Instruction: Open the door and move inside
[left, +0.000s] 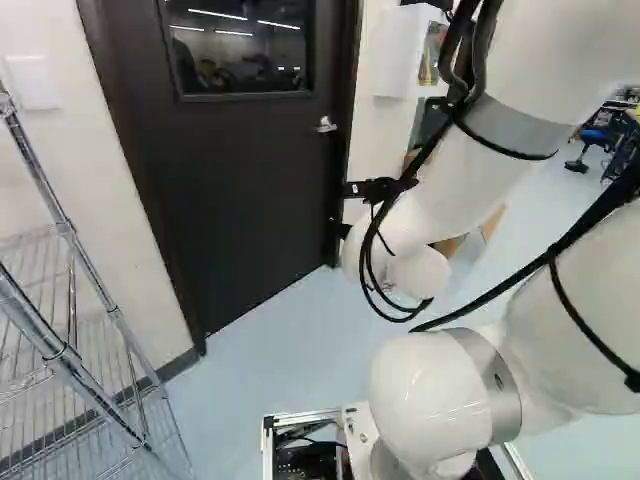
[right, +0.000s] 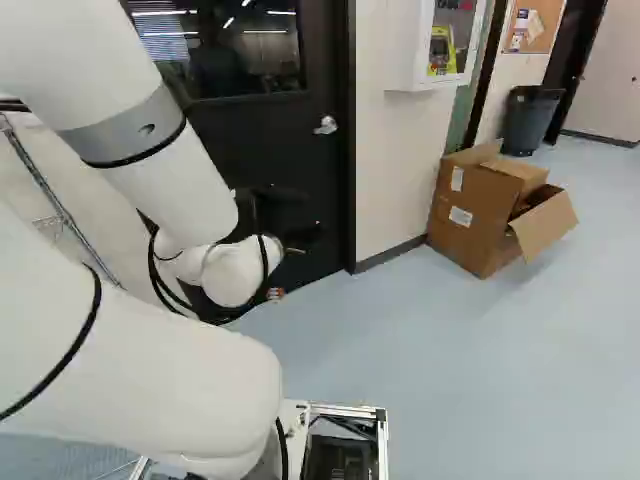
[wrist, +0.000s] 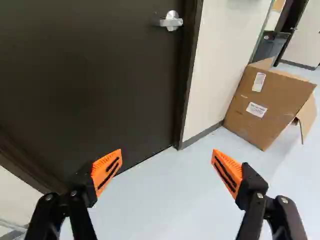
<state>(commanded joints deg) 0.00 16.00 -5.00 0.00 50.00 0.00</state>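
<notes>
In the right base view my gripper (right: 300, 236) shows only in part past the arm, dark against the door. The wrist view has the gripper (wrist: 167, 169) open, its orange pads wide apart with floor between them and nothing held. The dark door (left: 235, 190) stands shut in its frame, with a window in its upper part. Its silver lever handle (wrist: 171, 21) sits near the door's edge beside the light wall, ahead of the gripper and about midway between the two fingers, above them in the wrist view. The same handle (right: 326, 125) shows in the right base view. Nothing touches it.
A wire shelf rack (left: 70, 230) stands close at the left of the left base view. An open cardboard box (right: 475, 215) lies by the wall beyond the door frame. A wall cabinet (right: 430, 45) hangs above, and a dark bin (right: 530, 120) stands farther back.
</notes>
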